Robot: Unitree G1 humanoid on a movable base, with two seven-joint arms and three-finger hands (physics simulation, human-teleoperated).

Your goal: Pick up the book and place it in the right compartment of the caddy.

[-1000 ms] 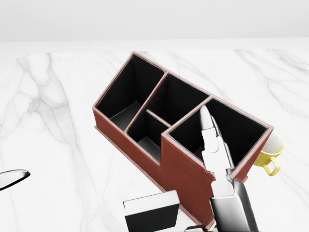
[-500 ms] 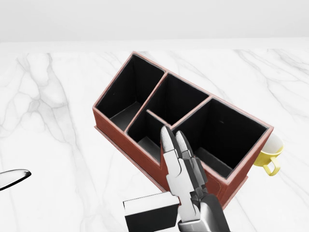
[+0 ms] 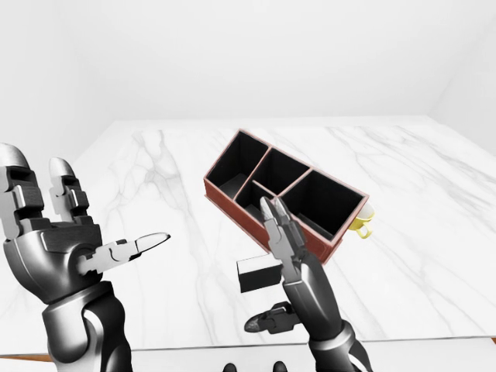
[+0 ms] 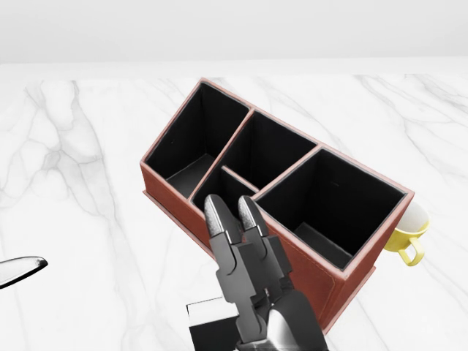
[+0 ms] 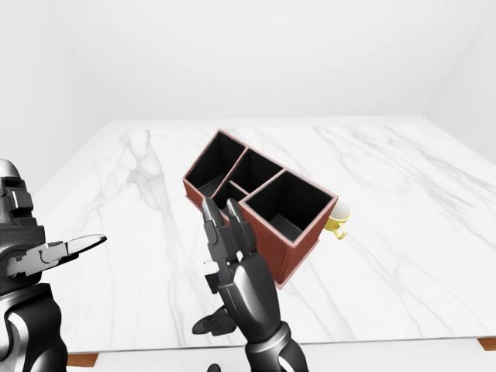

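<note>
The black-and-white book (image 4: pixel 208 322) lies flat on the white marble table (image 4: pixel 88 219), just below the caddy's near wall in the head view. My right hand partly covers it. The red-brown caddy (image 4: pixel 292 267) stands at an angle, and its large right compartment (image 4: pixel 333 197) holds nothing. My right hand (image 4: pixel 230 212) hovers over the book and the caddy's lower wall, open, fingers stretched toward the caddy, gripping nothing. My left hand (image 3: pixel 77 232) is raised at the left of the left-eye view, open, well away from both.
A yellow mug (image 4: pixel 406 238) sits against the caddy's right end. The caddy's other compartments (image 4: pixel 197 139) are dark inside. The table's near edge (image 3: pixel 194 345) runs along the bottom of the left-eye view.
My right hand has swung left, from over the right compartment to above the book and the caddy's near wall. The left hand, book and caddy have not moved.
</note>
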